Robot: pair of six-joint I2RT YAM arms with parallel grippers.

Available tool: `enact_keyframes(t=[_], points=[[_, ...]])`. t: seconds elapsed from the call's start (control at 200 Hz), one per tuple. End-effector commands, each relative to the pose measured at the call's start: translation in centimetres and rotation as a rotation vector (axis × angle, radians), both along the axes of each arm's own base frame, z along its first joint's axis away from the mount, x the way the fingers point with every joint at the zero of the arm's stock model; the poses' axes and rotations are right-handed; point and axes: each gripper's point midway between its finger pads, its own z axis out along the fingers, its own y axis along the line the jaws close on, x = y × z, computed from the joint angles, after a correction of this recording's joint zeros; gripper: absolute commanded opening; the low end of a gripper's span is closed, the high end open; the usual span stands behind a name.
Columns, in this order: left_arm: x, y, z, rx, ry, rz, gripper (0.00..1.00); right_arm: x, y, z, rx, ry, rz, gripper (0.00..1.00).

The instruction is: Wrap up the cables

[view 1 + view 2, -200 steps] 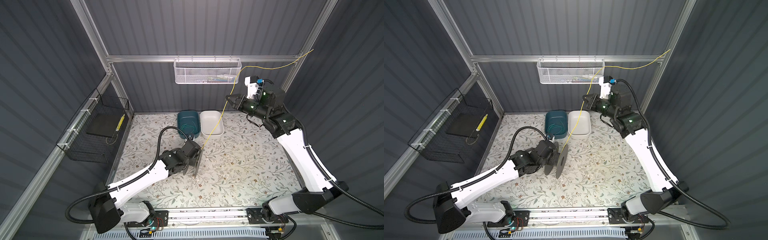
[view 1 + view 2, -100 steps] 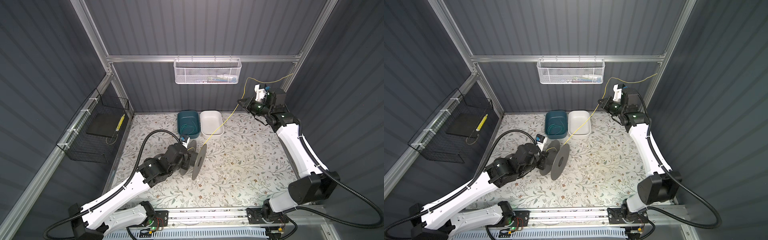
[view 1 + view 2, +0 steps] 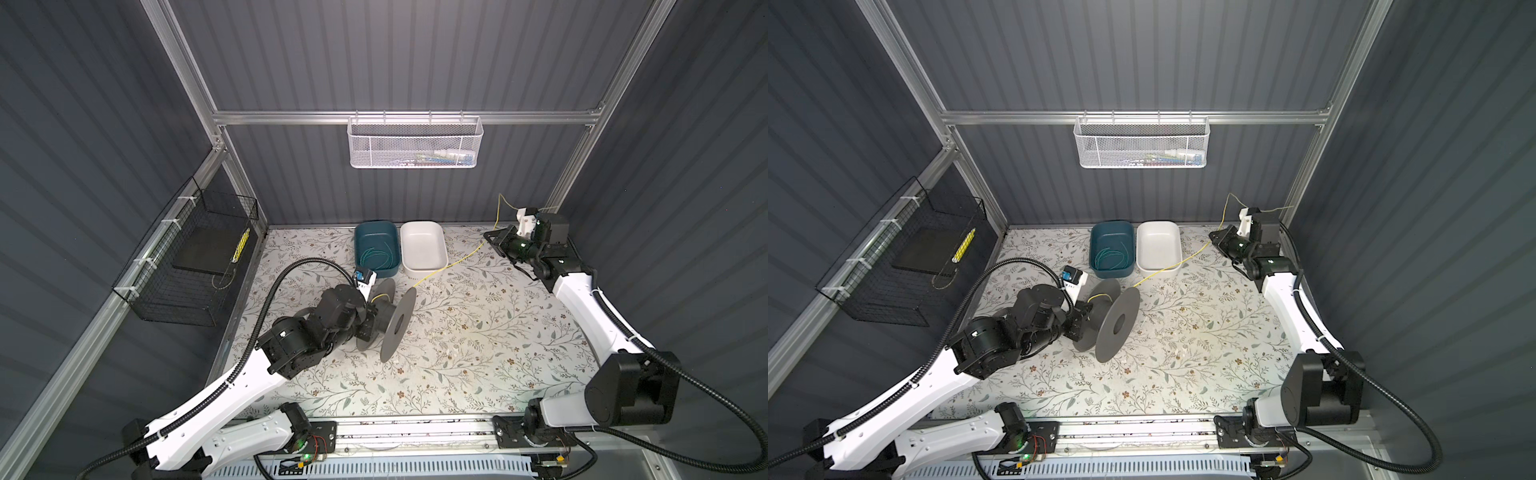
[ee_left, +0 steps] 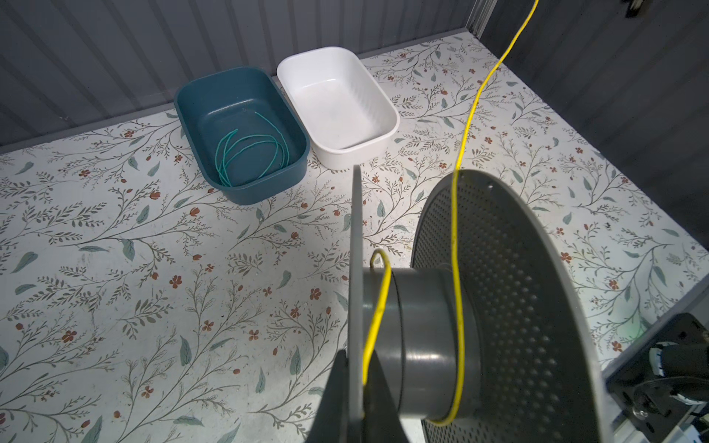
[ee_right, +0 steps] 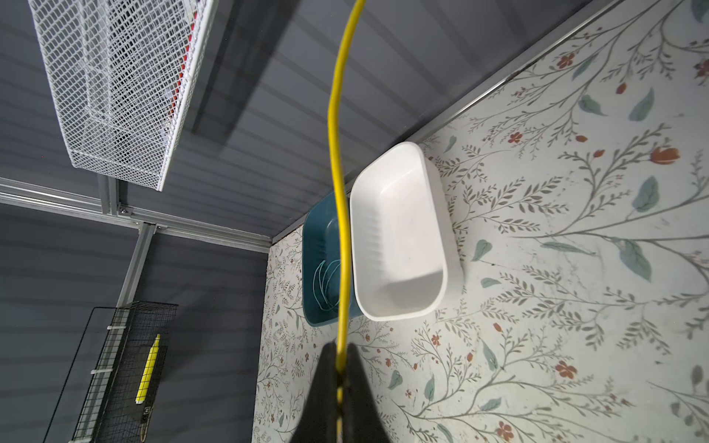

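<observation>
My left gripper [image 4: 355, 360] is shut on the thin near flange of a grey spool [image 3: 395, 320] and holds it just above the table. The yellow cable [image 4: 458, 230] loops once around the spool's hub [image 4: 422, 345], and its short end lies beside the gripped flange. From the spool [image 3: 1117, 324] the yellow cable [image 3: 449, 266] runs up to my right gripper [image 5: 339, 356], which is shut on it near the back right corner [image 3: 492, 239]. The teal-green cable [image 4: 249, 149] lies coiled in the teal bin [image 3: 358, 245].
An empty white bin [image 3: 423, 249] stands next to the teal bin at the back. A white mesh basket [image 3: 415, 145] hangs on the back wall. On the left wall is a black wire basket [image 3: 187, 257] holding a yellow marker.
My right gripper has dropped and pulled back toward the right rear corner, lowering the yellow cable. The left arm has turned the spool, so its flange face now shows.
</observation>
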Motion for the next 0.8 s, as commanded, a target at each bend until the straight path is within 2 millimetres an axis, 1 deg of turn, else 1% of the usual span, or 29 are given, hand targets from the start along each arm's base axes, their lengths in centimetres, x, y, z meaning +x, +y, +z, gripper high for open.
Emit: enact_keyframes(t=[0.0,0.03,0.165,0.25,0.335,0.395,0.405,0.42,0.45,0.495,0.575,0.64,0.655,0.735,0.795], points=[[0.5,0.3,4.5,-0.114,-0.046,0.047,0.0,0.1,-2.1,0.2,-0.032,-0.067,-0.088,0.0],[0.7,0.3,5.2,-0.134,-0.053,0.058,0.0,-0.1,-2.1,-0.2,-0.032,-0.063,-0.09,0.0],[1.9,0.2,8.3,-0.251,-0.076,0.092,0.0,-1.5,-2.0,-3.4,-0.034,-0.009,-0.086,0.0],[3.0,0.3,10.0,-0.327,-0.07,0.114,0.0,-2.4,-1.8,-5.3,-0.033,0.021,-0.087,0.0],[4.4,0.4,11.2,-0.388,-0.065,0.146,0.0,-3.6,-1.2,-7.1,-0.027,0.049,-0.08,0.0],[5.2,0.2,11.3,-0.407,-0.067,0.168,0.0,-4.6,-0.6,-8.2,-0.035,0.065,-0.075,0.0],[5.2,0.3,12.5,-0.431,-0.085,0.17,0.0,-4.7,-0.5,-8.3,-0.035,0.068,-0.071,0.0],[5.3,0.3,13.1,-0.445,-0.093,0.174,0.0,-5.0,-0.3,-8.6,-0.035,0.073,-0.067,0.0],[5.7,0.2,13.4,-0.46,-0.1,0.184,0.0,-5.4,-0.3,-9.2,-0.049,0.079,-0.087,0.0],[6.2,0.0,13.7,-0.487,-0.105,0.204,0.0,-6.2,0.4,-10.1,-0.048,0.09,-0.082,0.0],[7.2,0.0,14.2,-0.54,-0.116,0.251,0.0,-7.9,2.0,-11.5,-0.061,0.105,-0.064,0.0],[8.1,0.1,14.2,-0.574,-0.123,0.298,0.0,-9.4,3.5,-12.6,-0.092,0.121,-0.041,0.0],[8.3,0.1,14.3,-0.582,-0.126,0.308,0.0,-9.9,3.7,-12.0,-0.09,0.101,-0.039,0.0],[9.5,0.2,13.8,-0.595,-0.135,0.367,0.0,-11.6,5.0,-11.7,-0.104,0.082,-0.028,0.0],[10.5,0.3,13.2,-0.573,-0.145,0.413,0.0,-12.7,5.5,-10.6,-0.119,0.051,-0.025,0.0]])
